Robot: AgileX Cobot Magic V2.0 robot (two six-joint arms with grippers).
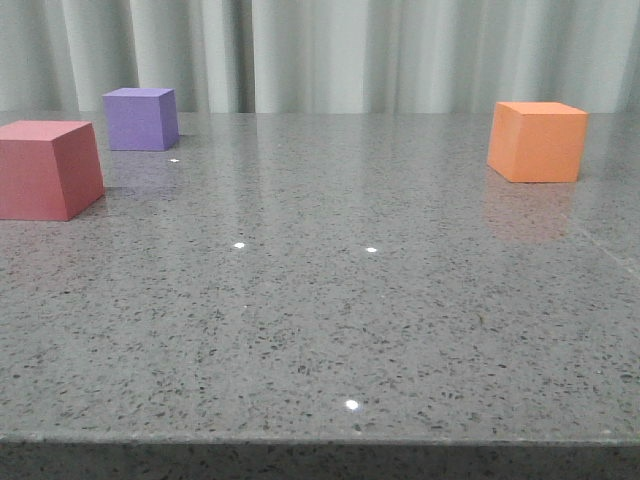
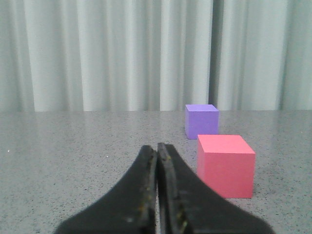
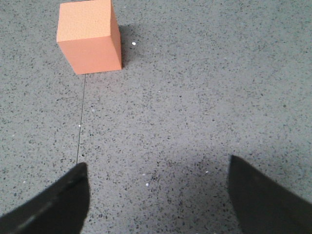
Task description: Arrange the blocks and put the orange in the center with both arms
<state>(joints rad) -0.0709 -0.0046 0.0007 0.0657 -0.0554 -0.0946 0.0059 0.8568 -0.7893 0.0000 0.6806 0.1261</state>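
Orange cube (image 1: 537, 141) sits alone, well right of the red-pink cube (image 1: 45, 169); purple cube (image 1: 141, 118) just behind that. My right pincer (image 3: 158, 195) gapes wide toward orange, ready to fetch it. Left pincer (image 2: 157, 183) pressed closed, holding nothing.

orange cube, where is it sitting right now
In the front view the matte orange cube stands alone at the table's far right, well apart from the red-pink cube and purple cube at far left.

Matte plain-faced blocks (image 1: 138, 119) on a glossy, speckled grey stone-like table (image 1: 320, 330), before pale cloth curtains (image 1: 330, 55)
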